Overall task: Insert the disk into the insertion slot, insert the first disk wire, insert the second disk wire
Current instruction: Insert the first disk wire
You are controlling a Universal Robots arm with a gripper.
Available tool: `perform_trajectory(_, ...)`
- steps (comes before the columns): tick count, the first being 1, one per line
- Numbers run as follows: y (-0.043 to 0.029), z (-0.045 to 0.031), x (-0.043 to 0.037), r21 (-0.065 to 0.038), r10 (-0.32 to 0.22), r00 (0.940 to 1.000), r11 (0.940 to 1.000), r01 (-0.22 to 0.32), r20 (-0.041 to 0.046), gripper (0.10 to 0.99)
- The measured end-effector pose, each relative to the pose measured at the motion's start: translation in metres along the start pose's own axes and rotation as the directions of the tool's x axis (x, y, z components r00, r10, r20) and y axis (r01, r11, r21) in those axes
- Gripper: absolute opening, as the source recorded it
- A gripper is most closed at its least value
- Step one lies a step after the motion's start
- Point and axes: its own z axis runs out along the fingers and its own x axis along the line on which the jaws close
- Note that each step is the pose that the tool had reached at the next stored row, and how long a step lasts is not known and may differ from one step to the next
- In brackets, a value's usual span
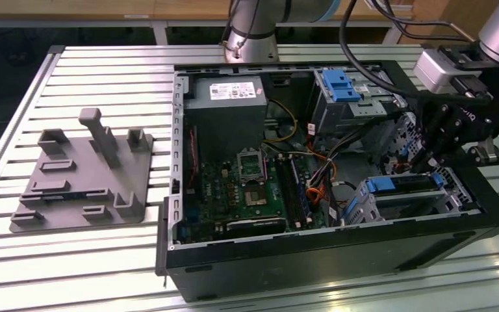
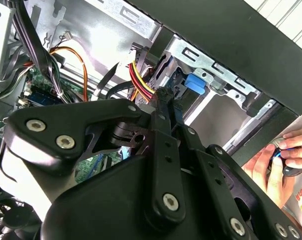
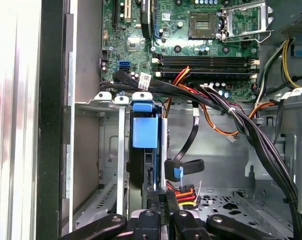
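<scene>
One narrow-fingered gripper (image 1: 429, 164) over one disk (image 1: 403, 184), exterior view's four o'clock; one hand (image 2: 283, 160) in second wrist view.

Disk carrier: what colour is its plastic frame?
The disk carrier is bright blue, clearest in the first wrist view.

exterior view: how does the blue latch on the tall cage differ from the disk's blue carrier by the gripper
Shape: the blue latch is a short, blocky piece; the disk's carrier shows as a long, narrow strip. Place: the latch sits atop the tall cage, away from the gripper; the carrier sits in the insertion slot, right beside it. Both are bright blue plastic.
</scene>
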Motion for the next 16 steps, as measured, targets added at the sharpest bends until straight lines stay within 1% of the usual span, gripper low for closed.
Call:
perform_trajectory(5,0.0001,0.0004,0.0040,0.000,0.000,1.0000,1.0000,0.000,0.0038,0.165)
perform_trajectory(11,0.0002,0.0010,0.0069,0.000,0.000,0.9999,1.0000,0.000,0.0137,0.165)
perform_trajectory(16,0.0004,0.0018,0.0076,0.000,0.000,0.9999,1.0000,0.000,0.0148,0.165)
